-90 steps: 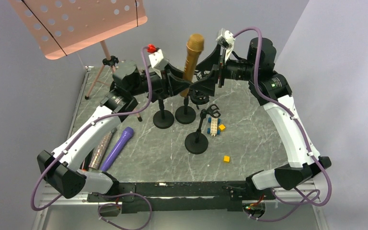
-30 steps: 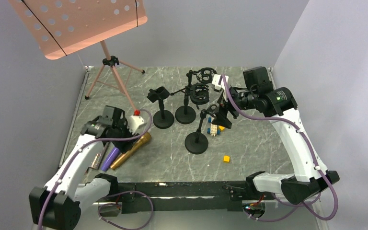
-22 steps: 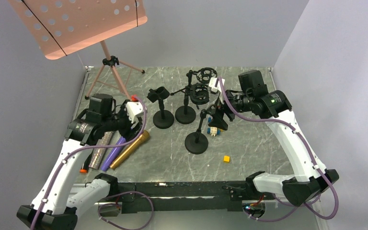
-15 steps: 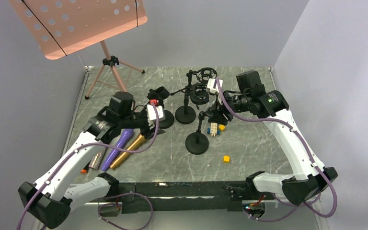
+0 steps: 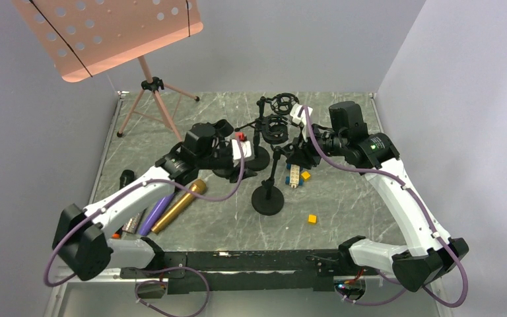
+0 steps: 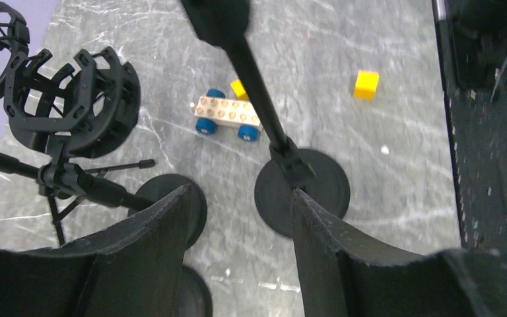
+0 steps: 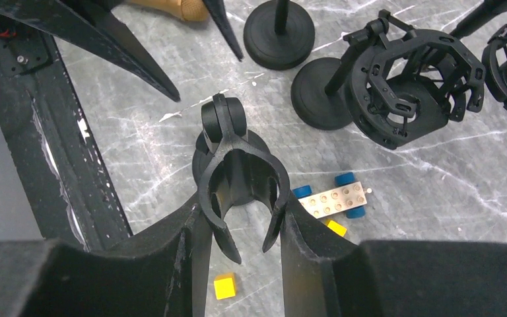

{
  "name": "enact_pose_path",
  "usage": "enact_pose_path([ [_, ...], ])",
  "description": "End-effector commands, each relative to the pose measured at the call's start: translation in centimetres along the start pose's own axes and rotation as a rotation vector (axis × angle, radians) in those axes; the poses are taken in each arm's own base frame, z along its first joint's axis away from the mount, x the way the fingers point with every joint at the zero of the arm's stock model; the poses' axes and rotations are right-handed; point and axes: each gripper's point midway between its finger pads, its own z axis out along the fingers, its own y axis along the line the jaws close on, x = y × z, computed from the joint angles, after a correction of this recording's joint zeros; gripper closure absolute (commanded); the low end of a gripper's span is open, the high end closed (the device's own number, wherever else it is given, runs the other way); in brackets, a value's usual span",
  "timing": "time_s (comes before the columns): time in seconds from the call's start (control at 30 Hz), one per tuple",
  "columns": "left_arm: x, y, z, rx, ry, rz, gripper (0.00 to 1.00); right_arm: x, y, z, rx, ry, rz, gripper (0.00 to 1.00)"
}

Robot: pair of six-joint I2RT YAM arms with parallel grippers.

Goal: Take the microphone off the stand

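**A:** Where is the microphone?

**B:** The gold microphone [image 5: 178, 206] lies flat on the tabletop [image 5: 350, 198], just beside a purple microphone [image 5: 160, 210]. It is well apart from both pairs of fingers, back behind the left ones.

**A:** What are the right fingers doing?

**B:** The right fingers [image 7: 241, 208] have closed in on the clip [image 7: 228, 142] at the top of the stand [image 5: 267, 198]. One finger sits against each outer side of its U. The mouth of the U opens back toward the wrist. Through it you see only the stand's own round base far below.

**A:** And the left fingers?

**B:** The left fingers [image 6: 241, 195] stand apart and hold nothing. The same stand's pole rises just ahead of their tips, and its base shows through the gap between them.

**A:** Anything else near them?

**B:** Off to the left of the left fingers is a shock mount [image 6: 72, 99], a black ring on a round-based stand. Only its own webbing shows inside it. Beyond the tips, past the pole, sits a toy brick car [image 6: 228, 119] with blue wheels, and a yellow cube [image 6: 366, 84] lies farther right. From the right wrist, the car lies just right of the right-hand finger.
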Motion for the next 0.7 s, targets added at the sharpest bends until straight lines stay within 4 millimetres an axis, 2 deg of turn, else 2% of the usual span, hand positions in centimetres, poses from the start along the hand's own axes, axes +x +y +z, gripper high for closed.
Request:
enact_pose_path([
  [0.0,-0.7,0.3,1.2,-0.030,-0.034,-0.294,0.38,-0.9,-0.6,-0.1,0.055,-0.041,0.057,0.78],
  [0.23,1.0,-0.6,2.7,0.030,-0.010,-0.472,0.41,-1.2,-1.1,-0.2,0.089,-0.054,0.092,0.79],
  [0.4,1.7,-1.7,3.3,0.097,-0.011,-0.537,0.51,-1.1,-1.2,-0.1,0.097,-0.053,0.114,0.79],
  [0.53,2.3,-2.1,3.7,0.117,0.002,-0.556,0.55,-1.1,-1.3,-0.1,0.108,-0.056,0.123,0.80],
  [0.67,2.8,-2.6,3.7,0.138,0.012,-0.580,0.62,-1.1,-1.1,-0.2,0.107,-0.062,0.127,0.80],
])
